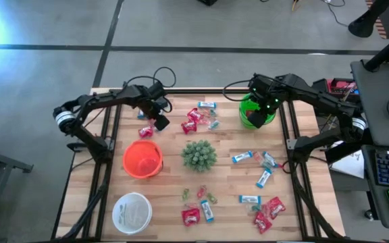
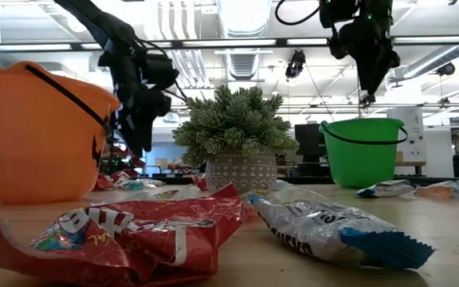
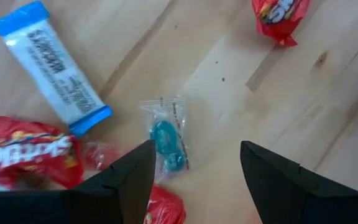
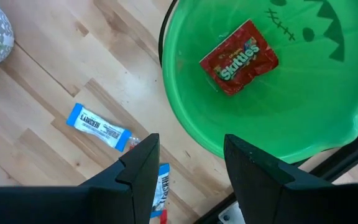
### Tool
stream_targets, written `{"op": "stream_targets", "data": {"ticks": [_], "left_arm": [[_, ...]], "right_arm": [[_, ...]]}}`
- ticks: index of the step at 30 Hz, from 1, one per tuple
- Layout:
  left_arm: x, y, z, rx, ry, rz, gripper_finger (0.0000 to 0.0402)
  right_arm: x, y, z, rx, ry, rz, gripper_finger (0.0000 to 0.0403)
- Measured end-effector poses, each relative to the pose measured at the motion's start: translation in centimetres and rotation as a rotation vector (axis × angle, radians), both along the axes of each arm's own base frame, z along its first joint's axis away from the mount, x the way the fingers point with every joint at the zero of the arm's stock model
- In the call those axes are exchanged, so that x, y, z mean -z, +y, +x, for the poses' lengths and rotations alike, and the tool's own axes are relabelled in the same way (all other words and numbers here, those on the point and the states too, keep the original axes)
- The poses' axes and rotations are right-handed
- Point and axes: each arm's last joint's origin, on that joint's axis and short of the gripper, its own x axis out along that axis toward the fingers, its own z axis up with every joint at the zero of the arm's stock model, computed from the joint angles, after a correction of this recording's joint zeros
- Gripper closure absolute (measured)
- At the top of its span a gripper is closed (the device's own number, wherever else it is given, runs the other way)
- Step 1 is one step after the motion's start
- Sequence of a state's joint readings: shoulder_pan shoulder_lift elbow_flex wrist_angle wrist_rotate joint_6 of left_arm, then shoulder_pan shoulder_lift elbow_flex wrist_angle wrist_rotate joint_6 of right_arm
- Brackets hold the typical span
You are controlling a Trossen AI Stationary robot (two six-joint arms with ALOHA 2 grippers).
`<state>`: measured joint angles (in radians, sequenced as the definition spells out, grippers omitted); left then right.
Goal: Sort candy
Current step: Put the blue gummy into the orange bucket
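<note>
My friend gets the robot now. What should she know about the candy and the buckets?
Left end effector: open, empty, above a small blue wrapped candy near the orange bucket.
Right end effector: open, empty, over the green bucket.
Done: one red packet lies in the green bucket.
Left: most candy is scattered on the table, around the plant and along the near edge. Whether the orange bucket or the white bowl hold anything cannot be told.
</note>
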<state>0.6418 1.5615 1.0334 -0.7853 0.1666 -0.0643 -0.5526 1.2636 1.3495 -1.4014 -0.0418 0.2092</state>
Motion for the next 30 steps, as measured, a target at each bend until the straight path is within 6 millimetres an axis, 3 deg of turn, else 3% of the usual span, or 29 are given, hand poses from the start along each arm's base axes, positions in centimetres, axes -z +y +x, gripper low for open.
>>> {"op": "stream_targets", "data": {"ticks": [6, 30], "left_arm": [[1.6, 0.0, 0.0, -0.005, 0.026, -0.021, 0.0184], [4.1, -0.1, 0.8, 0.023, 0.097, -0.071, 0.0184]], "right_arm": [[0.0, 0.0, 0.0, 0.001, 0.004, 0.003, 0.0232], [0.0, 0.0, 0.0, 0.001, 0.003, 0.003, 0.0232]]}}
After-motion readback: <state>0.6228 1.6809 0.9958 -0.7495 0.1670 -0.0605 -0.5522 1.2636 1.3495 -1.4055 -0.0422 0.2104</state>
